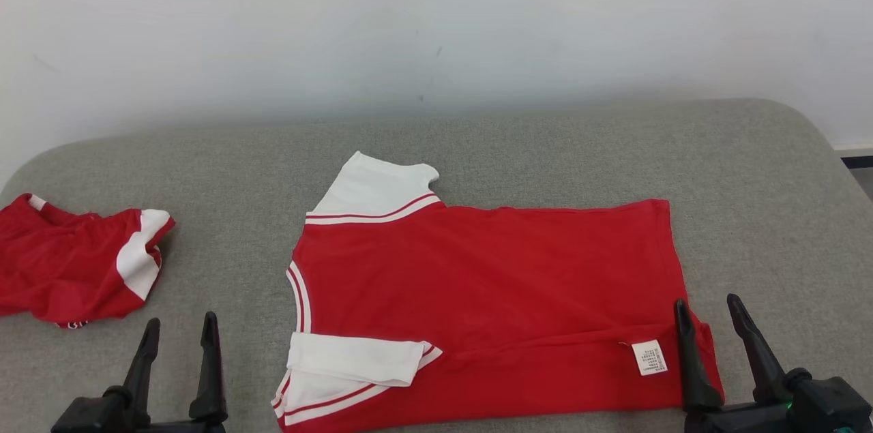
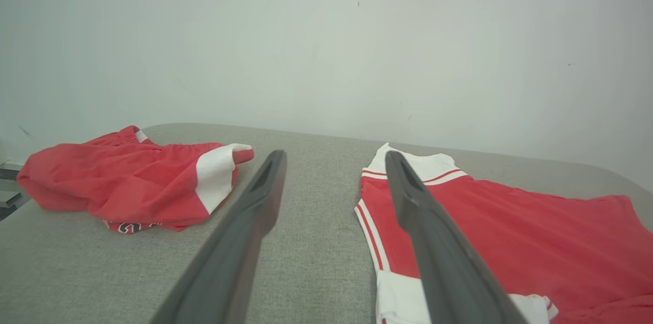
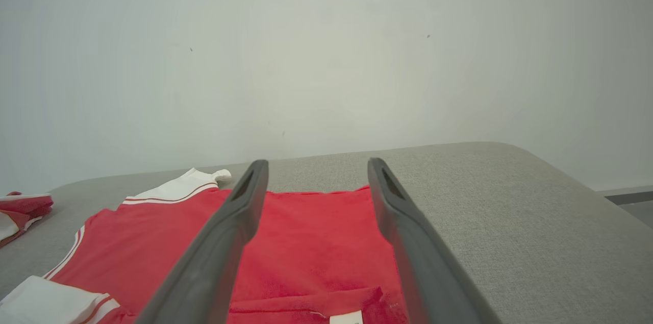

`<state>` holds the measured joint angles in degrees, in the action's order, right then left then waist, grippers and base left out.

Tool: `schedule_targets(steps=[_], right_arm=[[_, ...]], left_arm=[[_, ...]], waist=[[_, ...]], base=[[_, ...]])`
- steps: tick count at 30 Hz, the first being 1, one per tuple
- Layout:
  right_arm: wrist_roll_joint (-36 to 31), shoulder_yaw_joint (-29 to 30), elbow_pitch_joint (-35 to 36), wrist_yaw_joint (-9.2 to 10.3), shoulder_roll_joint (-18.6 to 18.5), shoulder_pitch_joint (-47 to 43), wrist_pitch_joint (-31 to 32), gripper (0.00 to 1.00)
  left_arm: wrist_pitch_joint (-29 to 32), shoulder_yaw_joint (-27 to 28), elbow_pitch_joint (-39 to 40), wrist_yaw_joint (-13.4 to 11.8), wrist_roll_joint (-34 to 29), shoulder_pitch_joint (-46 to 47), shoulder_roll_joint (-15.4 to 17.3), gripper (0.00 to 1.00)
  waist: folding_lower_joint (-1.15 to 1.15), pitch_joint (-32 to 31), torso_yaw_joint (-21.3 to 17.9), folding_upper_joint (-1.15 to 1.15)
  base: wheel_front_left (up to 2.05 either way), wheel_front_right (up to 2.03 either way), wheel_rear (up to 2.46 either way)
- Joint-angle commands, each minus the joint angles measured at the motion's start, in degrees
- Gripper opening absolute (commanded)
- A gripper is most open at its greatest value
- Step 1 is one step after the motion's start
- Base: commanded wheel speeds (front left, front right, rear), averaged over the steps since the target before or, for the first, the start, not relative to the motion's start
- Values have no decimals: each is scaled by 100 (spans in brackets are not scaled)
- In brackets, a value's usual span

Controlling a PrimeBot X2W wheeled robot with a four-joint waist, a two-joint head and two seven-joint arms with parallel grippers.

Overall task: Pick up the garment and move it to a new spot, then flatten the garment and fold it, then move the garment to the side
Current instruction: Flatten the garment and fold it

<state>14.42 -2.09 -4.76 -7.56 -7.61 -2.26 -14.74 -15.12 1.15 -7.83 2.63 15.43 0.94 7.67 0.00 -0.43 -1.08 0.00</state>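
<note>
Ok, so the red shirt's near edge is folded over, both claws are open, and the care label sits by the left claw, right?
Not quite. In the head view the care label sits by the right claw, not the left claw. The rest holds: the red shirt has its near edge folded over and both claws are open.

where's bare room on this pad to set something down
Widest on the grey pad: its right end, past the red shirt. Also the back strip along the wall, and the gap between shirt and red shorts. Crowded: centre, far left.
</note>
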Motion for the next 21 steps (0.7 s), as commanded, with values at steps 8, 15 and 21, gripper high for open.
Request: schedule_targets(steps=[8,15,21], right_arm=[[-169,70,270,16,116,-418,-17,100],[-265,64,245,15,131,-490,48,100],[-285,45,196,15,141,-456,81,100]], left_arm=[[-2,73,90,93,-100,-324,23,100],[-2,93,94,129,-116,-433,-17,100],[-2,128,53,164,-101,-465,-67,100]], waist=[[0,-53,89,0],[0,-58,125,0],[0,-58,106,0]], base=[[0,0,0],[0,0,0],[0,0,0]])
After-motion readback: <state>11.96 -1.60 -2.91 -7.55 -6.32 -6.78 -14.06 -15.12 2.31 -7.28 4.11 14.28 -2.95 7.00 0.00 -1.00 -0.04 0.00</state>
